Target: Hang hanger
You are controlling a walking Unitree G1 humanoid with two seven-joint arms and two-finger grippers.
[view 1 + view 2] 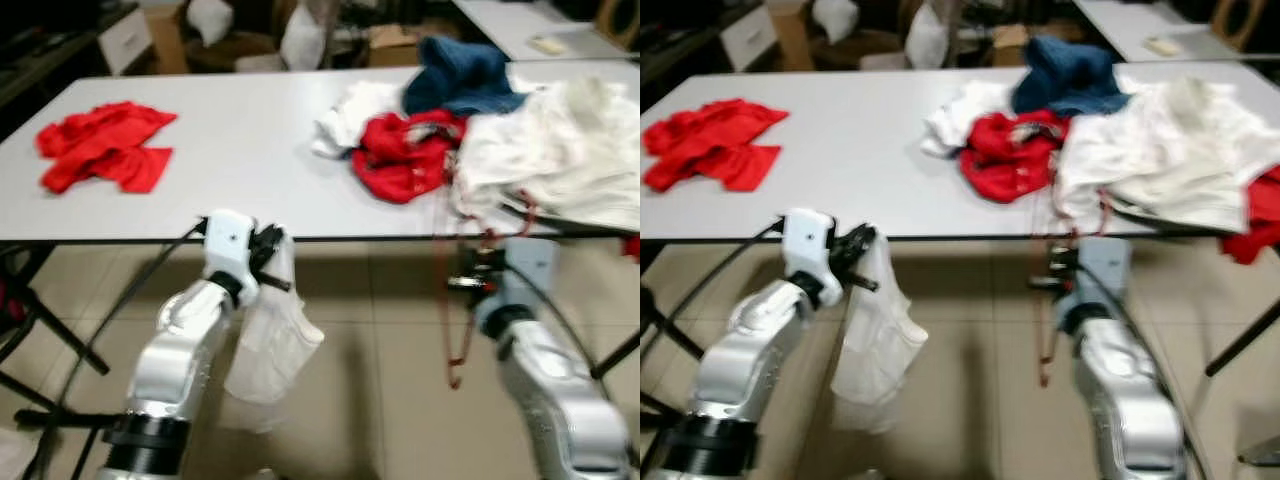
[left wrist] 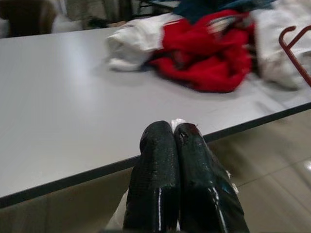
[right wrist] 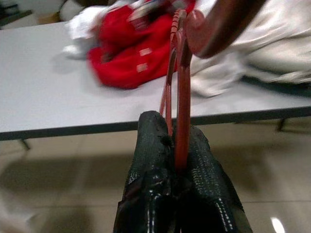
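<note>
The tabletop was pale grey. On it lay red clothes, a blue garment and white laundry. The hanger was red, the fingers black.

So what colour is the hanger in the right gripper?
Red hanger; clearest in the right wrist view, clamped in the right gripper.

Both silver arms raised forward, forearms angled up toward table edge. Left gripper just below table edge, fingers pressed together, pinching white garment. Right gripper likewise just below edge, fingers clamped on red hanger.
</note>
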